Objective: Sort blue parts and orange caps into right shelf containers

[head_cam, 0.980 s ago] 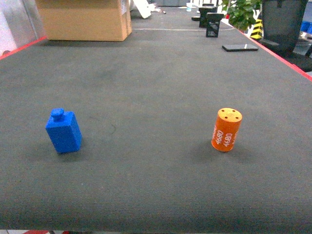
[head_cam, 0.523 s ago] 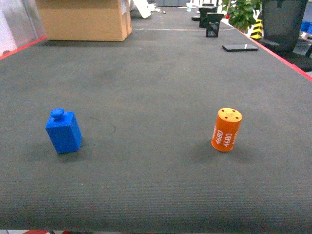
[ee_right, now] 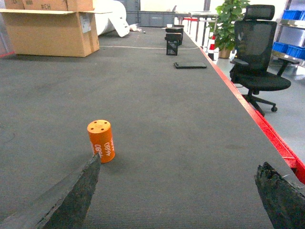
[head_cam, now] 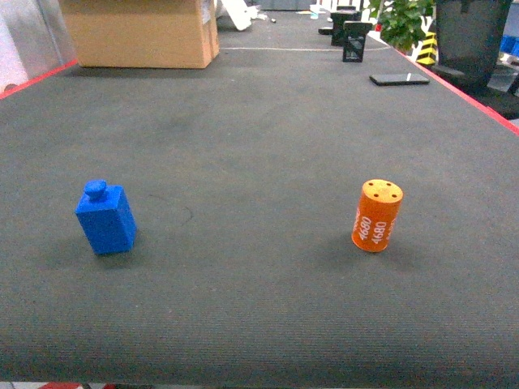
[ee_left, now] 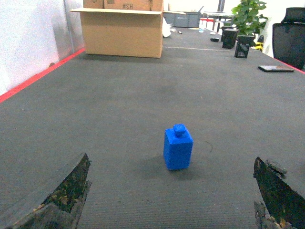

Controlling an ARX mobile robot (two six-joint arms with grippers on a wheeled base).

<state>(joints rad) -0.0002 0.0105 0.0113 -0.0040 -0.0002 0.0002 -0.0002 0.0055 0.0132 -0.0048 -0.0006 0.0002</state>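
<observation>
1. a dark grey desk [head_cam: 259,121] with a red edge fills the frame.
2. a cardboard box [head_cam: 139,31] sits at upper left.
3. a black phone [head_cam: 399,79] lies at upper right.
4. a potted plant [head_cam: 403,20] stands top right, beside a black office chair [ee_right: 255,52].

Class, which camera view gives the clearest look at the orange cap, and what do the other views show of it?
The head view: the orange cap stands upright, unblocked, its white 4680 print readable. The right wrist view also shows it, but the gripper finger overlaps its base. The left wrist view does not show it.
</observation>
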